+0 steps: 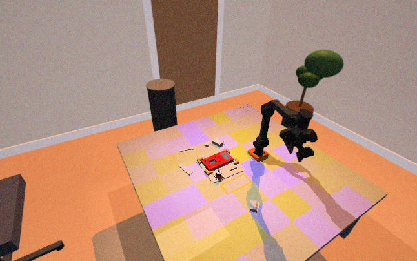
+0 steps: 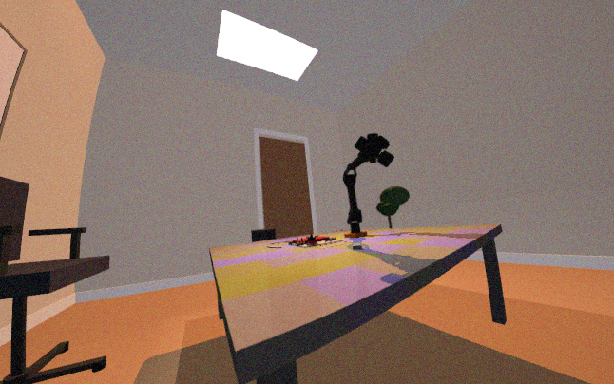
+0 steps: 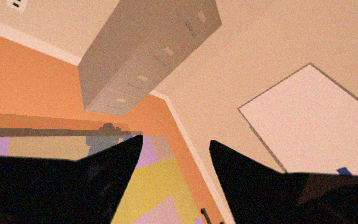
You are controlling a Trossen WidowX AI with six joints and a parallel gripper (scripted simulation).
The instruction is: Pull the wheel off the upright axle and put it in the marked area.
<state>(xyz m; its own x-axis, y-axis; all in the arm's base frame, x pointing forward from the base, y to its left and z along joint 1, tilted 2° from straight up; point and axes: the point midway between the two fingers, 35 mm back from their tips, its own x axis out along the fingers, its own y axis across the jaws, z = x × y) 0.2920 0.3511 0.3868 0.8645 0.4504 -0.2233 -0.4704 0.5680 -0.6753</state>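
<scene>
The wheel [image 1: 219,175] is a small dark and reddish piece around a short upright axle, at the front corner of a pale board [image 1: 239,169]. It is too small to make out in detail. The marked area [image 1: 228,193] is a thin yellow-orange outline on the table, just in front of the board, with nothing seen inside it. My gripper [image 1: 295,156] [image 3: 177,142] is open and empty, raised in the air to the right of the board and far from the wheel. In the wrist view its two dark fingertips stand apart, with the room and part of the table beyond them.
A red panel [image 1: 217,160] with orange corner pieces lies on the board behind the wheel. A small pale block [image 1: 253,204] lies in front of the outline. A grey block [image 1: 217,143] and thin strips lie behind and left of the board. The orange arm base [image 1: 257,154] is to its right.
</scene>
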